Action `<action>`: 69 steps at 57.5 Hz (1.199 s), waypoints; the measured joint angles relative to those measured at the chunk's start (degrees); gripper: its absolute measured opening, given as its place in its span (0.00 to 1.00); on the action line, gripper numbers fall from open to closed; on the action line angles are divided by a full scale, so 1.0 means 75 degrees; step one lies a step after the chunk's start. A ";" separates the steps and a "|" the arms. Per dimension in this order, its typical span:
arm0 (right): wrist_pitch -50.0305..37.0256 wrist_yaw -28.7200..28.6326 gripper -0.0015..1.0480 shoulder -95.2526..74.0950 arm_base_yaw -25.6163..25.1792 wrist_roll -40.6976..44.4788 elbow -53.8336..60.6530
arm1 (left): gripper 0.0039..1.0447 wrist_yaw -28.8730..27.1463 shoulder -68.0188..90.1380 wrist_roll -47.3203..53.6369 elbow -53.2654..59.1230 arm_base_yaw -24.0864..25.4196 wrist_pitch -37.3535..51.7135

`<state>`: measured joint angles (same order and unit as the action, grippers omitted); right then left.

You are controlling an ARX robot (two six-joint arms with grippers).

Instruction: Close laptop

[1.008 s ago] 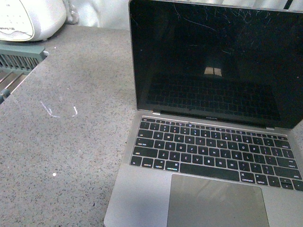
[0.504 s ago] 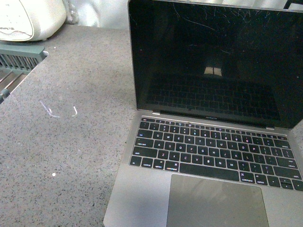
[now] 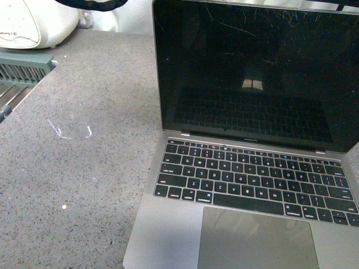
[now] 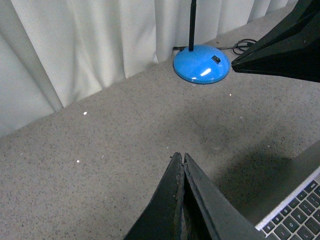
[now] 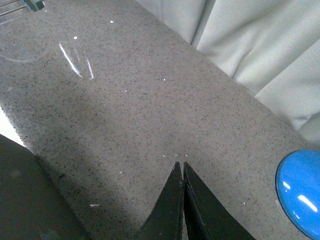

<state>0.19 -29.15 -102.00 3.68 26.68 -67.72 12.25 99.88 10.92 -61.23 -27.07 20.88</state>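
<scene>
The laptop (image 3: 247,185) stands open on the grey speckled counter, its scratched black screen (image 3: 252,73) upright, with black keys and a large trackpad (image 3: 255,238). No gripper shows clearly in the front view. In the left wrist view my left gripper (image 4: 180,158) is shut and empty above the bare counter, beside a corner of the laptop's keyboard (image 4: 295,215). In the right wrist view my right gripper (image 5: 179,166) is shut and empty over the counter, with a dark grey surface (image 5: 25,205), seemingly the laptop's lid, close beside it.
A blue round lamp base (image 4: 201,63) with a black pole stands by the white curtain (image 4: 75,45); it also shows in the right wrist view (image 5: 300,195). A white appliance (image 3: 33,22) and a grey rack (image 3: 22,67) sit at the far left. White glints of light show on the counter.
A black cable-like part has come into view at the top left edge of the front view. The laptop's screen stands as before.
</scene>
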 joint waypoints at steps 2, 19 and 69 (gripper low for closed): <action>-0.0003 -0.0009 0.01 0.0000 0.0032 -0.0006 0.0003 | 0.04 0.0006 0.0012 -0.0003 0.0009 0.0000 -0.0003; -0.0050 -0.0035 0.01 0.0099 0.0137 -0.0131 0.0498 | 0.04 0.0169 -0.0119 -0.0017 0.0361 -0.0079 -0.0055; -0.0787 0.2949 0.01 0.3147 0.1763 -0.4797 0.4529 | 0.04 0.0184 -0.2515 -0.1364 0.3241 -0.1198 -0.0551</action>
<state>-5.72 -7.03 -78.39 16.91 -9.30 -33.76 13.63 81.01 0.69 -36.93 -36.05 16.75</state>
